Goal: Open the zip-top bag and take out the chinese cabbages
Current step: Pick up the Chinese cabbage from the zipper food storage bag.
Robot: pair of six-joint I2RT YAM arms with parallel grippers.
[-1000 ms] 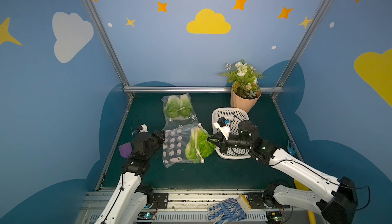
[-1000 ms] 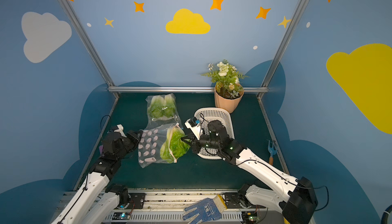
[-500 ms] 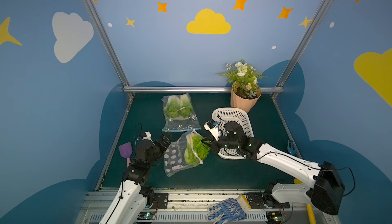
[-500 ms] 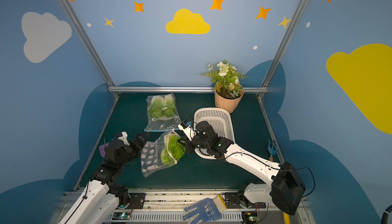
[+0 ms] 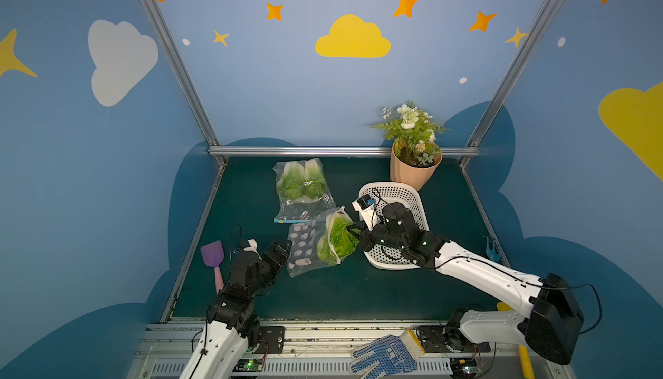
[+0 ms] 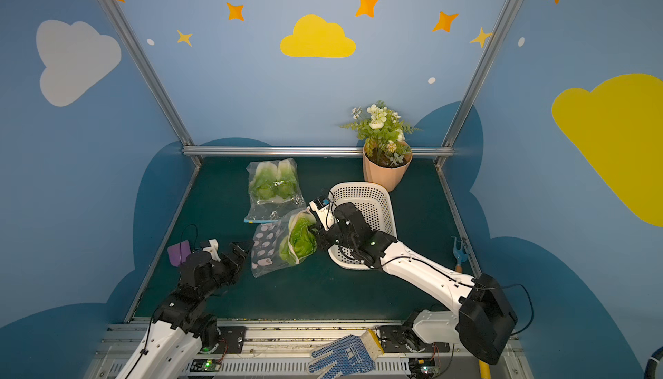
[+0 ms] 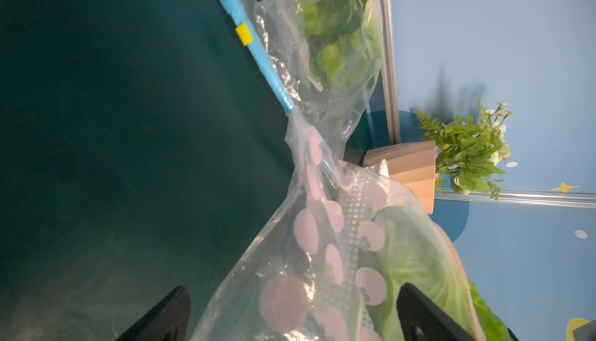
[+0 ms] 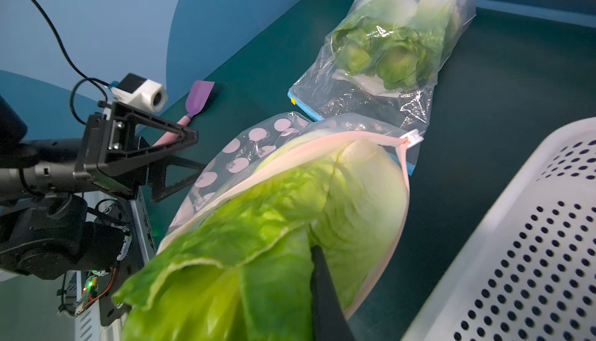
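Note:
A clear zip-top bag [image 5: 303,248] [image 6: 267,248] with pink dots lies mid-table, its pink zip mouth [image 8: 354,137] open towards the basket. A chinese cabbage [image 5: 337,241] [image 6: 299,242] [image 8: 290,200] fills that mouth, its green leaves sticking out. My right gripper [image 5: 353,232] [image 6: 316,232] is shut on those leaves; only one black finger [image 8: 322,284] shows, the other is under the leaf. My left gripper [image 5: 283,251] [image 6: 244,250] [image 7: 293,294] is open at the bag's closed end [image 7: 283,291], which lies between its spread fingers without being gripped.
A second clear bag [image 5: 301,187] [image 8: 387,52] with a blue zip holds more cabbages at the back. A white perforated basket [image 5: 412,198] [image 8: 516,226] sits under my right arm, a potted plant [image 5: 412,165] behind it. A purple spatula [image 5: 213,255] lies at the left edge, a glove [image 5: 387,354] on the front rail.
My left gripper has opened and let go of the bag's closed end. That end shifted a little rightwards, towards the right gripper, which stays shut on the leaves.

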